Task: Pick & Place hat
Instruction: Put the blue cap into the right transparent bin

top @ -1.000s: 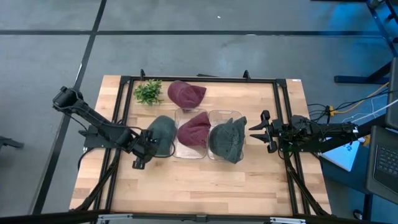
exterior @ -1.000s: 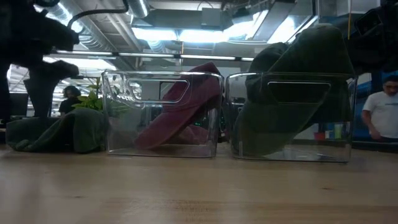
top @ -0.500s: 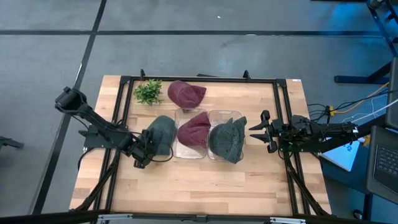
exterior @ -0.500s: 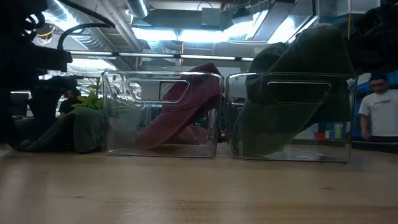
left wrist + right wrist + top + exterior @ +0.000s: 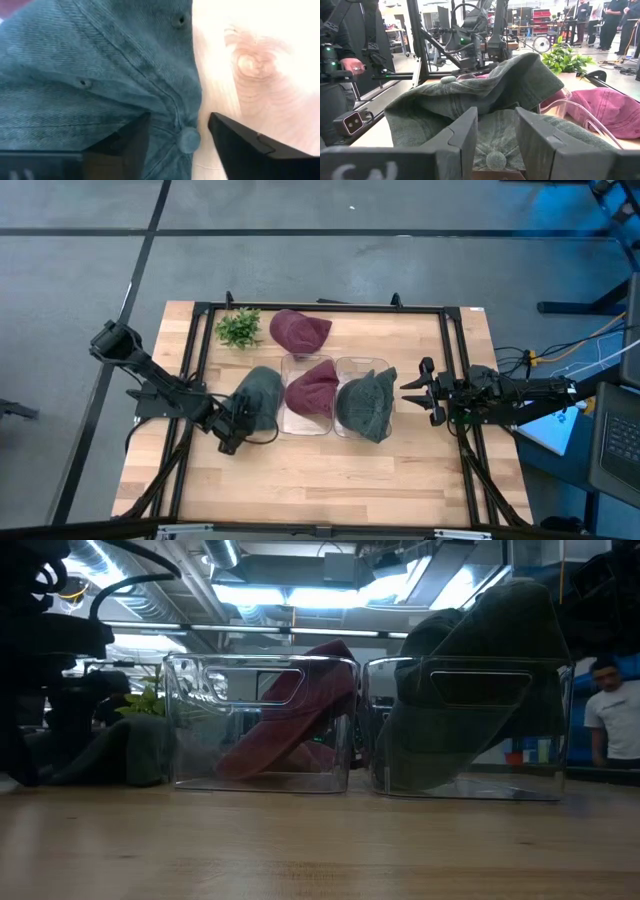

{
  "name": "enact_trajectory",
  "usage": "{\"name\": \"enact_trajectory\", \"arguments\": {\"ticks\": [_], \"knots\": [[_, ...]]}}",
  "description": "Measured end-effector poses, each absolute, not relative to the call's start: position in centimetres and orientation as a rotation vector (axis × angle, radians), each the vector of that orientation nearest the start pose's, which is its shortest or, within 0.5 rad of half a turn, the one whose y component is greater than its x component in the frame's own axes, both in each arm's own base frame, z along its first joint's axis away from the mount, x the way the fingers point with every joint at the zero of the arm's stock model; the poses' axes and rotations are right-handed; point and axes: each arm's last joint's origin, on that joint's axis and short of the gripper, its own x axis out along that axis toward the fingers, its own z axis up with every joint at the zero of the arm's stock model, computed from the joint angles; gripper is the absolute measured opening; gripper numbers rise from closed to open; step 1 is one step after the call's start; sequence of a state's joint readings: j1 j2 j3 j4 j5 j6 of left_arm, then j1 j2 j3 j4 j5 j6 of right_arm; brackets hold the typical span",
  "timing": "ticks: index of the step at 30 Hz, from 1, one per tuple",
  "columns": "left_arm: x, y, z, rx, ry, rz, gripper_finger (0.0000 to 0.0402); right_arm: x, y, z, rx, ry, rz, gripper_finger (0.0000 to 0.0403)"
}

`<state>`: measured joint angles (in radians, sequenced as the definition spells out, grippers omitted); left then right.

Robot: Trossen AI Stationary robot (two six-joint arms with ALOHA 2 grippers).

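Note:
A grey-green hat (image 5: pixel 258 394) lies crown-up on the wood, left of two clear bins. My left gripper (image 5: pixel 232 432) is open at its near-left edge; in the left wrist view the hat's top button (image 5: pixel 187 140) sits between the fingers. A dark red hat (image 5: pixel 312 387) leans inside the left bin (image 5: pixel 200 670). A second green hat (image 5: pixel 366 406) is draped over the right bin (image 5: pixel 470 670). Another red hat (image 5: pixel 298 330) rests on the table behind the bins. My right gripper (image 5: pixel 410 392) waits open just right of the right bin, a small gap away. My left gripper (image 5: pixel 175 150) stands open astride the edge of the green hat's crown, pointing steeply down from the table's left. One finger (image 5: pixel 122 145) lies over the cloth and the other (image 5: pixel 240 145) over bare wood. Whether either touches the cloth, I cannot tell.
A small green plant (image 5: pixel 238 327) stands at the far left of the table. Black frame rails (image 5: pixel 320 307) run along the far and side edges. Bare wood (image 5: pixel 320 470) lies in front of the bins. People show in the room beyond (image 5: pixel 612 720).
My left gripper has crept a little toward the table's right, closer in on the green hat, and sits lower in the low view. The hats and bins have stayed where they were.

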<state>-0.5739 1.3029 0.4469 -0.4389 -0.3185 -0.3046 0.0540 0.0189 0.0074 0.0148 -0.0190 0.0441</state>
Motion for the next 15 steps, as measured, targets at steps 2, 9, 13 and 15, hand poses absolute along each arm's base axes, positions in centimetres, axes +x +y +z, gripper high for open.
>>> {"name": "enact_trajectory", "arguments": {"ticks": [2, 9, 13, 15], "knots": [[15.7, -9.2, 12.1, 0.277, 1.183, -0.049, 0.0173, 9.8, 0.6, 16.6, 0.044, -0.002, 0.073, 0.0131], [15.6, -9.7, 12.0, 0.179, 1.203, -0.073, 0.0066, 9.8, 0.6, 16.6, 0.044, -0.002, 0.073, 0.0131], [15.8, -10.7, 12.2, -0.053, 1.206, -0.116, 0.0028, 9.8, 0.6, 16.6, 0.044, -0.002, 0.073, 0.0131], [16.0, -11.2, 12.3, -0.163, 1.205, -0.172, 0.0022, 9.8, 0.6, 16.6, 0.044, -0.002, 0.073, 0.0131]]}}
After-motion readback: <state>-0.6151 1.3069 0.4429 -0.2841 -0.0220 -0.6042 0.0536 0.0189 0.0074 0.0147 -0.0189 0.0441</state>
